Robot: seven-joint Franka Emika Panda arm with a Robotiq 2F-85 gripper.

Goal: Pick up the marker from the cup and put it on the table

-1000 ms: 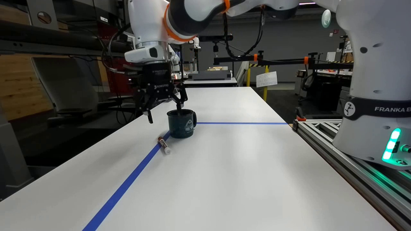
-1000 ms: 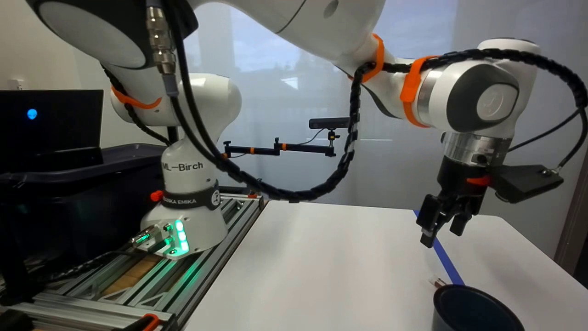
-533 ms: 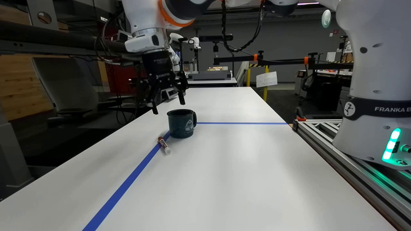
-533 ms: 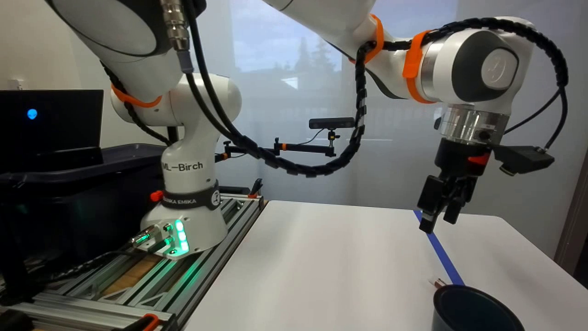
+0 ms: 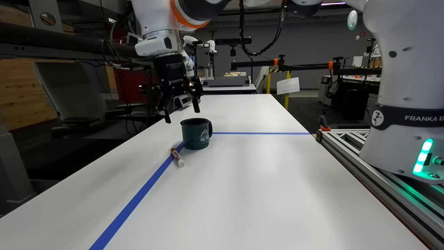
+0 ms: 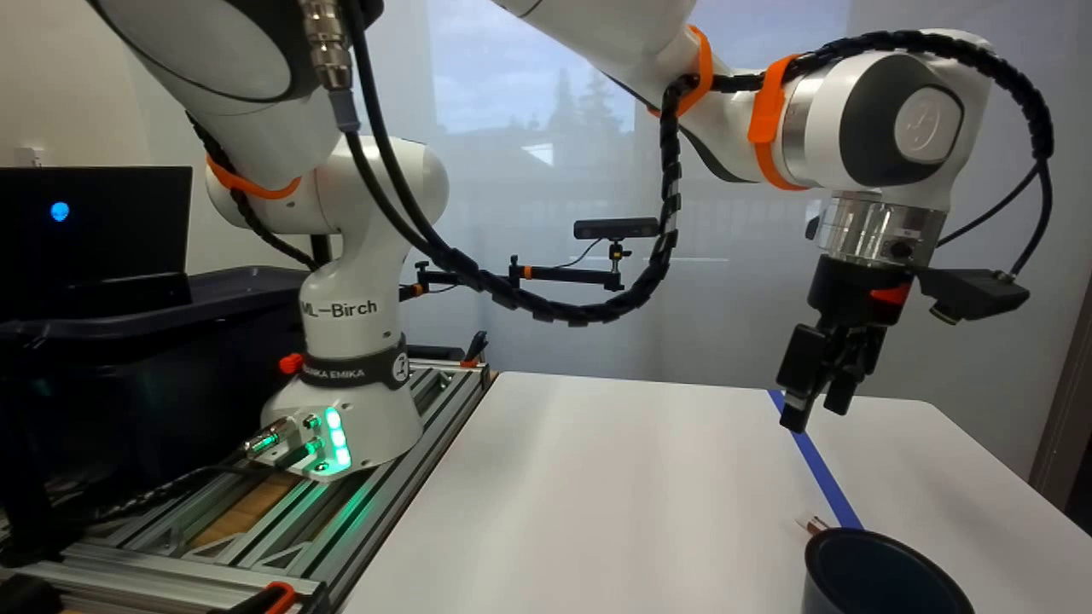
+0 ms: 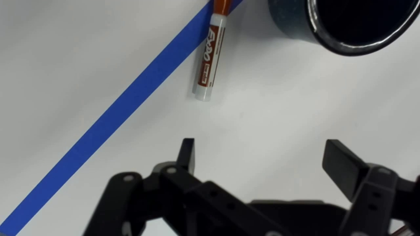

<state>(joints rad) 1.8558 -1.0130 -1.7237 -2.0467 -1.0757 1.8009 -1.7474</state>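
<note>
Raised since a second ago, the Robotiq gripper [image 5: 182, 115] is hanging left of centre in an exterior view, its fingers standing spread and released. Lower in the frame, the Expo marker [image 5: 177, 157] is lying across the blue tape [image 5: 142, 193] on the white table [image 5: 263, 194]. At lower right in an exterior view, the dark teal mug [image 6: 883, 576] is hiding most of the marker, its base being cut off. In the wrist view, the top edge is cropping the marker's cap and the mug.
</note>
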